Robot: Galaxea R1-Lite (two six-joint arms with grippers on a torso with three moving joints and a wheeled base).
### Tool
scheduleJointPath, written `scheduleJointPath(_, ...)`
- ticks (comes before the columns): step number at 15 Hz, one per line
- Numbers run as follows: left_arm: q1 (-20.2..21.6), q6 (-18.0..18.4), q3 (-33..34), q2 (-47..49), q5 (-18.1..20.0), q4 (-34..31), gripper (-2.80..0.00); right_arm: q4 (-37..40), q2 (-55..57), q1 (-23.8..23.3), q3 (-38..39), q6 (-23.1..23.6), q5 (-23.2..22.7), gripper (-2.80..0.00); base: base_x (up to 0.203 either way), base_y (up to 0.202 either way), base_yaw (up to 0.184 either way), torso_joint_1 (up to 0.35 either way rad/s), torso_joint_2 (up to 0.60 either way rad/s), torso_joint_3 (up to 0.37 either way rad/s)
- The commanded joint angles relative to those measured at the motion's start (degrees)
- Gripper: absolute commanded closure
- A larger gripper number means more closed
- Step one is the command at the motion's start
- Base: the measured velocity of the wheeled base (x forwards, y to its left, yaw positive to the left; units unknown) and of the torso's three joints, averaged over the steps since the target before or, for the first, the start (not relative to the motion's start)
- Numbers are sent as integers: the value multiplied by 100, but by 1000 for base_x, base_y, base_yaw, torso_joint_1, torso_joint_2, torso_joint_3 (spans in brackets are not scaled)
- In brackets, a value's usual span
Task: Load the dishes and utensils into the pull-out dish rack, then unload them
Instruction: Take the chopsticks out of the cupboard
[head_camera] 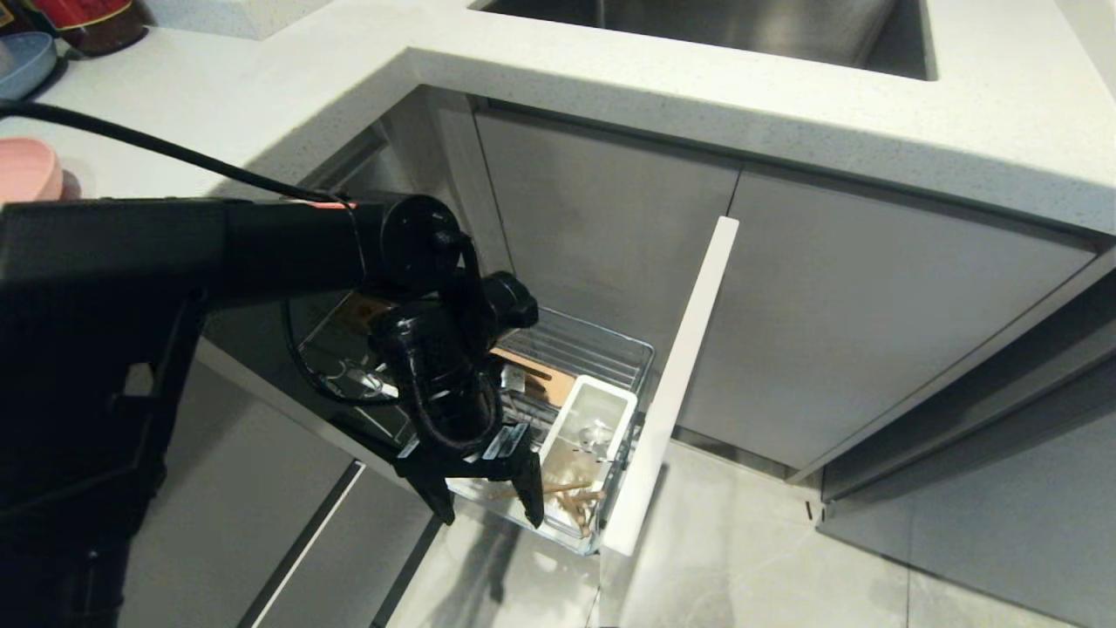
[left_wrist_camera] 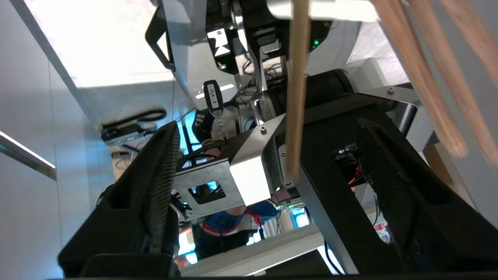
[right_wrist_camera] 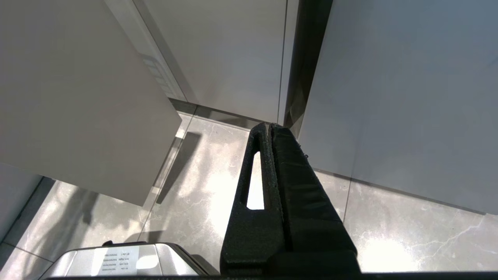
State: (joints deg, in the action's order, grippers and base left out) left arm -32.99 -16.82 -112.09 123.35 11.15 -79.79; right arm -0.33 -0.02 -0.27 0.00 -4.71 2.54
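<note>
The left gripper [head_camera: 488, 488] hangs in the lower centre of the head view, just over the near end of the pull-out dish rack [head_camera: 602, 353]. Its jaws stand wide apart and hold nothing. In the left wrist view a light wooden stick passes between the two black fingers [left_wrist_camera: 155, 186] without touching either of them.

The chopsticks [head_camera: 567, 501] lie in the near end of the white utensil box [head_camera: 586, 419], right of the gripper and a little lower in the frame. They rest slanted, crossing each other a little. Their long axis seems to run mostly from left to right across the box, with the right ends close to the pale front panel [head_camera: 676, 384]. A silver spoon [head_camera: 593, 433] seems to sit deeper in the same box, though which way its handle points I cannot tell. A pink dish [head_camera: 26, 170] rests on the counter at the far left edge.

I judge that the chopsticks are about to be grasped in the box. To finish this step well, the gripper should move in to the chopsticks with the jaws kept wide, so that no finger catches a stick, and then close on them. It should also stay away from the chrome wires and the front panel.

The right gripper [right_wrist_camera: 270, 130] is parked low over the floor, its jaws pressed together and empty.
</note>
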Motion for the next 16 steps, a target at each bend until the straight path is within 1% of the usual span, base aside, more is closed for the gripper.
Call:
scheduleJointPath(1,12,-15,-6,235,1,-19,-280,-1,-24,0,0,-4,1,0,0,0,0,0,0,0)
scheduleJointPath(10,-15,-15,-23,497,18,16,-280,-2,-24,0,0,-4,1,0,0,0,0,0,0,0)
scheduleJointPath(13,-23,-67,-14,469,71,271,-280,-2,-24,-2,0,-4,1,0,0,0,0,0,0,0)
scheduleJointPath(14,-23,-74,-22,448,77,301,0,-2,-24,0,0,-4,1,0,0,0,0,0,0,0)
scheduleJointPath(16,-32,-75,-23,409,80,315,0,-2,-24,0,0,-4,1,0,0,0,0,0,0,0)
